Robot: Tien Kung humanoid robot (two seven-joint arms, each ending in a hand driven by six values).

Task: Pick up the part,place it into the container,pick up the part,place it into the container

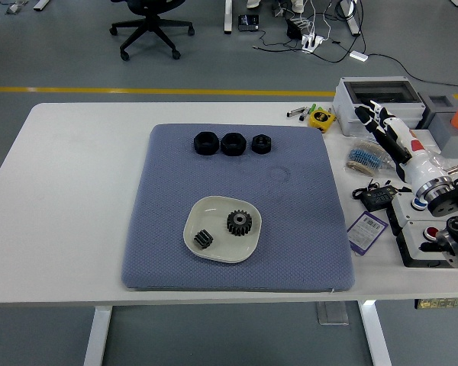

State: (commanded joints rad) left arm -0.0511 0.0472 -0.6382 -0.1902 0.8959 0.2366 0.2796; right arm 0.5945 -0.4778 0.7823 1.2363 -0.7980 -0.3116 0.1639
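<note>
Right hand [388, 131] sits at the bench's right edge, well off the blue mat [305, 229], fingers extended and relaxed, holding nothing. Left arm not in view.

Container: a cream dish [195, 217] near the mat's front-centre. Two parts lie inside it: a large black gear [240, 222] towards the dish's right, and a small black gear [204, 239] at its front-left. They lie near each other but apart. Judged from this layout, both placements look done.

Three black nuts [232, 143] stand in a row along the mat's far edge, untouched. Whether these count as further parts is unclear from the task line.

Risks from here:
- The hand hangs over the cluttered right edge of the bench: grey box [379, 97], yellow tape measure [320, 117], a bag of small blue items [369, 157], a black adapter with cable [375, 197]. A low sweep could snag the cable or push the bag off the edge.
- Any return reach to the nuts crosses the mat's far right corner; the thumb could clip the rightmost nut and roll it.
- The dish is shallow and light-looking; a bump to its rim would probably tip the gears out.
- The small gear appears to rest on its side, though the view is too coarse to be sure; if so it could roll.
</note>
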